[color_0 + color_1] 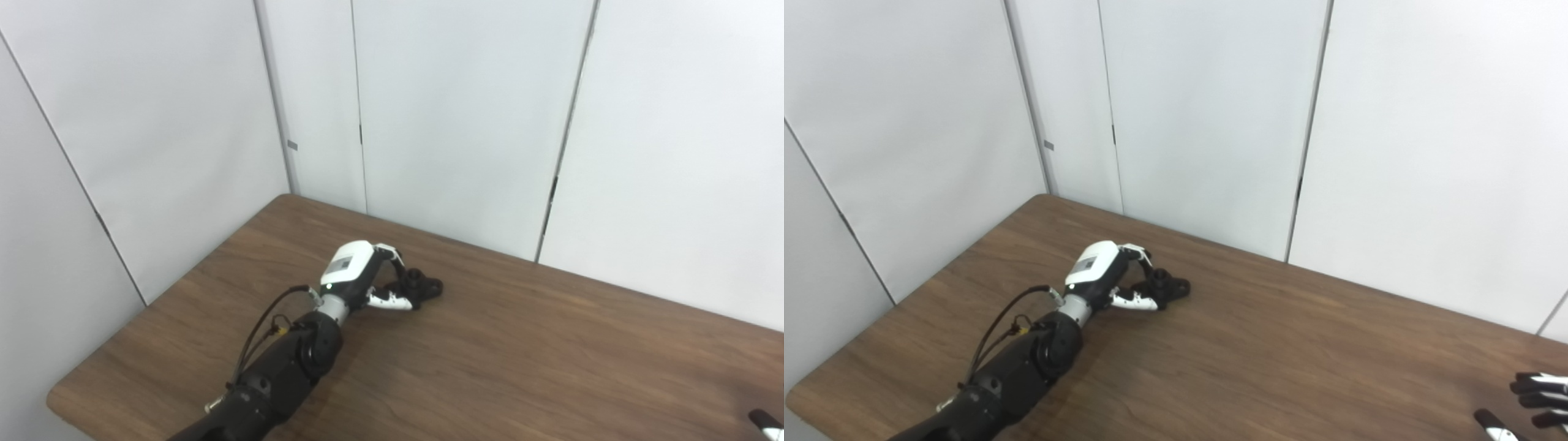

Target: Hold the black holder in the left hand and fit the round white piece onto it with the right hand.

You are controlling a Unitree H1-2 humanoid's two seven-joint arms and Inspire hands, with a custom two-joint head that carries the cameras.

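Two robot hands in play, only one fully seen. Left robot hand (367, 275), white back shell with white fingers tipped black, reaches in from the lower left on a black forearm with a looped dark cable near the wrist. It sits low over the brown wood-grain counter (520, 367), toward the far left corner. Fingers curl over the small black plastic holder (422, 285), thumb coming in underneath from the near side, so the left robot hand is closed around the holder's near end. Holder looks to be resting on the counter or just off it, cannot tell which. Its far end sticks out to the right of the fingers, lumpy with a round socket-like top; details too small to read.

Right robot hand (1534, 398) barely enters at the bottom right corner of the right eye view: a few black fingertips with white bands, spread a little apart, low over the counter edge. Most of it is cut off, so cannot tell whether it holds anything. Well apart from the left robot hand and the holder.

Round white piece not visible in either view.

White panel walls (465, 110) with vertical seams stand behind the counter.
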